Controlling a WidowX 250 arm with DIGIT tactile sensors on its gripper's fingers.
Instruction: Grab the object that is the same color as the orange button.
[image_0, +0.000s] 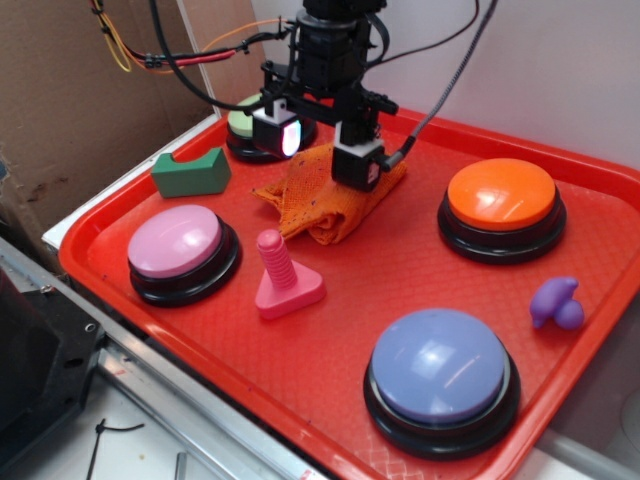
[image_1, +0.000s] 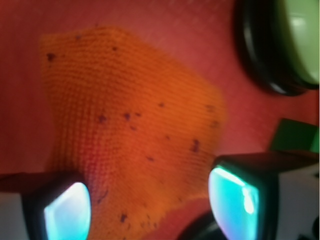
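Gripper (image_0: 318, 148) points down over the orange rag (image_0: 325, 200) at the tray's (image_0: 330, 330) back, fingers spread apart to either side of it; contact is unclear. It partly hides the green button (image_0: 243, 122). Orange button (image_0: 501, 195) sits to the rag's right.

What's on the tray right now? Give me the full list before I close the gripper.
tray: 1, red, under everything
orange button: 1, orange dome on black base, back right
pink button: 1, pink dome, front left
purple button: 1, bluish purple dome, front right
green button: 1, pale green dome, back left, partly behind the gripper
cloth rag: 1, orange knit with dark specks, tray centre
green block: 1, dark green, back left
pink bolt toy: 1, pink, upright, front of the rag
purple toy: 1, purple, right edge
gripper: 1, black, jaws apart astride the rag
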